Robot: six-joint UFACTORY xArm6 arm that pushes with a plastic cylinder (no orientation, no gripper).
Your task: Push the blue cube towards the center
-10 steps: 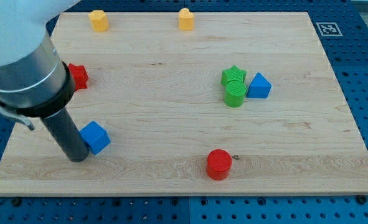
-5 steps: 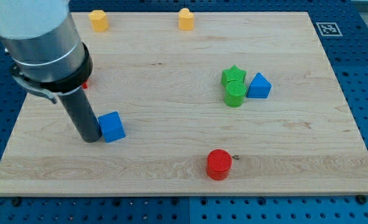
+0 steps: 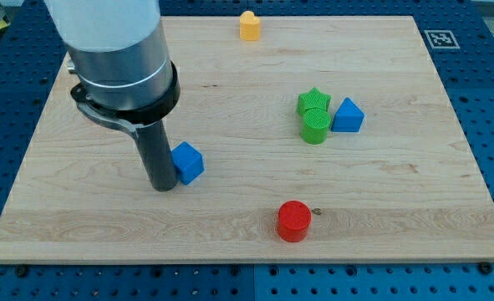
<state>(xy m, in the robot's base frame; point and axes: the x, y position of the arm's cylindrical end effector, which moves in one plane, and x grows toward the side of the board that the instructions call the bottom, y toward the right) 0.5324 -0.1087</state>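
The blue cube (image 3: 188, 161) lies on the wooden board (image 3: 380, 192), left of the middle and slightly toward the view's bottom. My tip (image 3: 163, 187) rests on the board right against the cube's left side. The dark rod rises from there into the grey arm body, which covers the board's top left.
A red cylinder (image 3: 294, 221) sits near the view's bottom, right of the cube. A green star block (image 3: 313, 102), a green cylinder (image 3: 315, 126) and a blue triangular block (image 3: 348, 115) cluster at the right. An orange block (image 3: 248, 25) stands at the top edge.
My tip has moved to the view's right and slightly up, sliding the blue cube along with it. The arm now hides the red block and the left orange block.
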